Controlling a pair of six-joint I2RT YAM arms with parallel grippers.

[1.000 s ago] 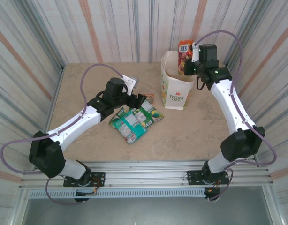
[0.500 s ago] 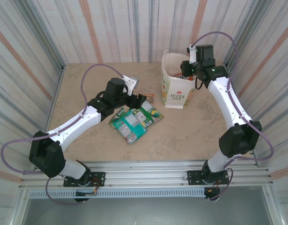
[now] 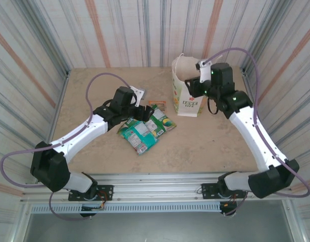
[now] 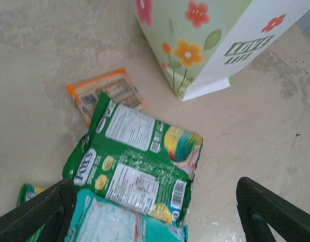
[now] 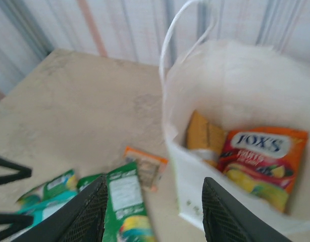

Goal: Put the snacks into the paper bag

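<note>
The red-orange glossy Fox's packet [image 5: 261, 166] lies inside the cream-white paper bag [image 5: 183, 191], just ahead of the right fingers [image 5: 89, 217], which are half open and empty. The left fingers [image 4: 276, 212], likewise parted and empty, hover well above the green packets [image 4: 140, 166] on the table [image 4: 34, 50]. A blurred yellowish packet [image 5: 205, 133] beside the Fox's one cannot be read.

Striped corrugated walls [image 3: 119, 30] around beige tabletop [image 3: 94, 85]

High up behind, staring down over the whole surface [image 3: 94, 85]. Left wrist: close and low, facing the green packets [image 4: 140, 151] and the foot of the paper bag [image 4: 215, 50]. Right wrist: tight above that bag's mouth, same packets at lower left.
</note>
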